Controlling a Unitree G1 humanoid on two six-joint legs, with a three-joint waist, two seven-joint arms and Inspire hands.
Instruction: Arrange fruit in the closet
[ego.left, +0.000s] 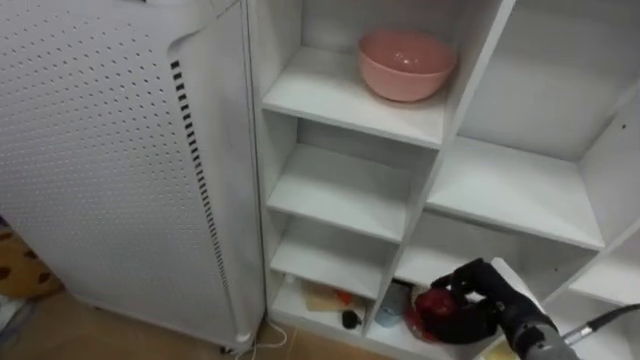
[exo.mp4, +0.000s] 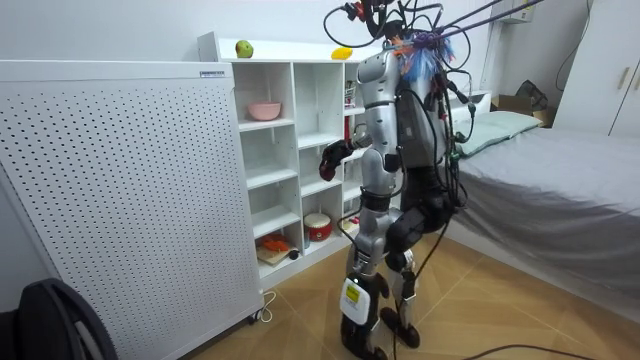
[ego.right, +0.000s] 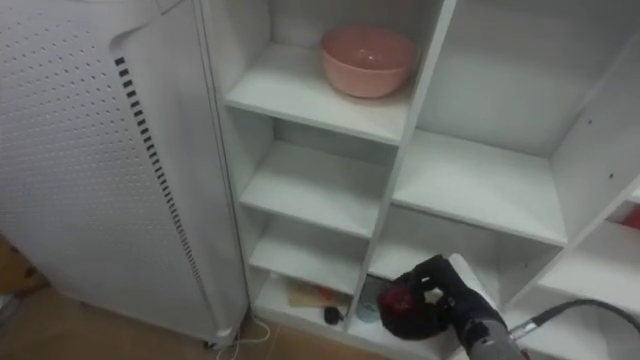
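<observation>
Red fruit (ego.left: 432, 303) is clasped in the robot's right hand (ego.left: 492, 292), fingers and thumb curled round it. From the head camera you see it held in front of the bottom tier of the white shelf unit (ego.left: 345, 190).

Take everything else from that unit, largest first. A white perforated panel (ego.left: 100, 150) stands just beside the unit on the left. The room view gives you more: a grey bed (exo.mp4: 560, 190) well off to the unit's other side, behind the robot. It also shows the robot standing upright on the wooden floor close before the unit, one forearm raised toward the shelves.

A pink bowl (ego.left: 407, 62) sits on the upper shelf of the unit's left column. A red pot with a pale lid (exo.mp4: 318, 227) stands in a bottom compartment; in the eye views it is half hidden behind the hand. In the bottom compartment to the left of it lie orange and yellowish items (ego.left: 325, 297) you cannot make out, with a small black object (ego.left: 350, 320) beside them.

The room view also lets you see the unit's top. A green fruit (exo.mp4: 243, 48) lies toward the room view's left end and a yellow fruit (exo.mp4: 342, 53) further right, well apart.
</observation>
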